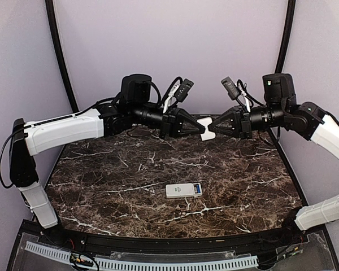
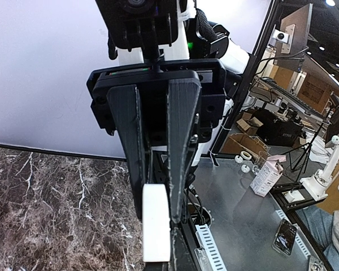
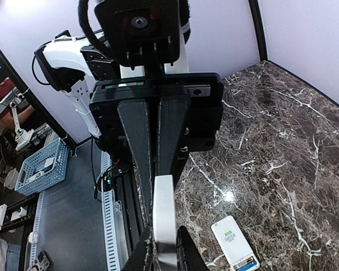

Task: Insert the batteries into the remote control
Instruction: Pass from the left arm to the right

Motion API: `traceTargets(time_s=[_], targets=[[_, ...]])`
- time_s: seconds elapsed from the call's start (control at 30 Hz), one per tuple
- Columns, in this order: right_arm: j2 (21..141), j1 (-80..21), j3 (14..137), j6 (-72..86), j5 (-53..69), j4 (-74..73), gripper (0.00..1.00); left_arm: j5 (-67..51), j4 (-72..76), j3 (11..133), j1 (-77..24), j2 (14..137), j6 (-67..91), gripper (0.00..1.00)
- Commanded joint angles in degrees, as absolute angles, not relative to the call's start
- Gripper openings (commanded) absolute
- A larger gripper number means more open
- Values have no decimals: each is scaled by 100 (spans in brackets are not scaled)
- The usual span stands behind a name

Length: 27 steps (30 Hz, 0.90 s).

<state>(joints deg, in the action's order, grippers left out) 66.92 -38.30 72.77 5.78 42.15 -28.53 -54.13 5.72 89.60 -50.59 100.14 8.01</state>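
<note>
Both arms are shown raised, with forearms held roughly level and wrists directed inward. The left claw (image 1: 200, 126) and the right claw (image 1: 211, 131) are set tip to tip at a white flat piece (image 1: 205, 121), one on either side of it. Only the left claw is closed upon that piece, the right claw's fingers still part open.

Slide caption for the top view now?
Left gripper pinches one flat white piece in mid-air, right gripper at it but not yet closed; remote control lies on the marble table.

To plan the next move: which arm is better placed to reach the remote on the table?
Probably the right. Only the left claw holds a white piece, but only the right wrist view shows the remote, close by.
</note>
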Motion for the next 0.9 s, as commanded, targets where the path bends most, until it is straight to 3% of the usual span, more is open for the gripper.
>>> traceTargets(time_s=[0.0, 0.13, 0.27, 0.43, 0.47, 0.5, 0.63, 0.77, 0.87], targets=[[6782, -3876, 7208, 694, 4570, -2474, 14, -5414, 693, 9070, -5115, 9894, 812, 0], [6828, -3875, 7215, 722, 4552, -2460, 15, -5427, 690, 9071, -5115, 9892, 815, 0], [6783, -3876, 7195, 729, 4522, -2458, 5, -5430, 654, 9079, -5115, 9888, 784, 0], [6768, -3876, 7078, 833, 4558, -2453, 0, -5346, 632, 9079, -5115, 9877, 733, 0], [6756, -3869, 7037, 880, 4547, -2447, 0, -5301, 580, 9079, -5115, 9869, 705, 6], [6748, -3861, 6999, 933, 4526, -2456, 0, -5175, 545, 9073, -5113, 9848, 638, 20], [6720, -3753, 6841, 1187, 4492, -2497, 0, -4836, 387, 8999, -5107, 9748, 359, 41], [6694, -3652, 6649, 1353, 4539, -2398, 0, -4700, 424, 8855, -5106, 9701, 206, 44], [6669, -3614, 6542, 1424, 4594, -2276, 0, -4727, 431, 8801, -5102, 9746, 215, 39]])
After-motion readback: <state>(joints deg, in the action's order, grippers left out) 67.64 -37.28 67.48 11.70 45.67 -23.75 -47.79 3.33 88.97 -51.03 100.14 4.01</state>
